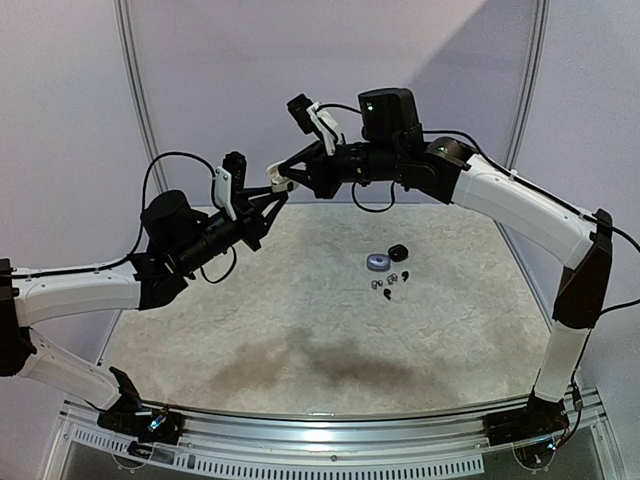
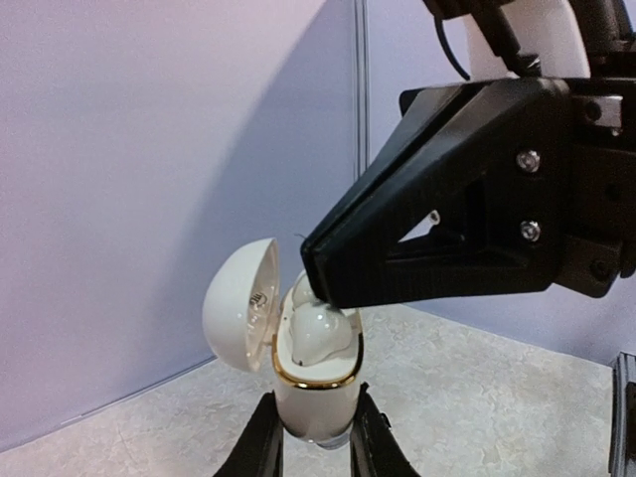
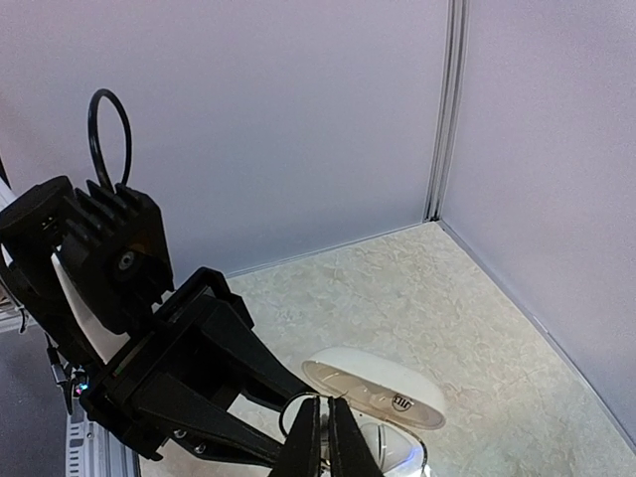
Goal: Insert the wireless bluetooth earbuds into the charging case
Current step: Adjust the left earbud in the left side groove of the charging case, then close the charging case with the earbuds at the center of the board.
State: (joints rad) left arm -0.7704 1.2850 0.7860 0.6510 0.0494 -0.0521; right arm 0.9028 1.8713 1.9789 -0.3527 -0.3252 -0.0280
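My left gripper (image 2: pixel 314 417) is shut on a white charging case (image 2: pixel 316 388) with a gold rim, held upright above the table, its lid (image 2: pixel 241 303) swung open to the left. A white earbud (image 2: pixel 323 333) sits in the near socket. Another white earbud (image 2: pixel 299 290) shows behind it, partly hidden. My right gripper (image 2: pixel 320 286) is shut, its tips resting on that far earbud. In the right wrist view its fingertips (image 3: pixel 325 417) point nearly level at the open case beside the lid (image 3: pixel 376 386). From above, both grippers meet at the case (image 1: pixel 283 181), high over the table's back left.
On the table's right middle lie a bluish round case (image 1: pixel 376 263), a black case (image 1: pixel 398 251) and several tiny loose earbuds (image 1: pixel 388 285). Pale walls close in the back and both sides. A metal rail (image 1: pixel 320 425) runs along the near edge.
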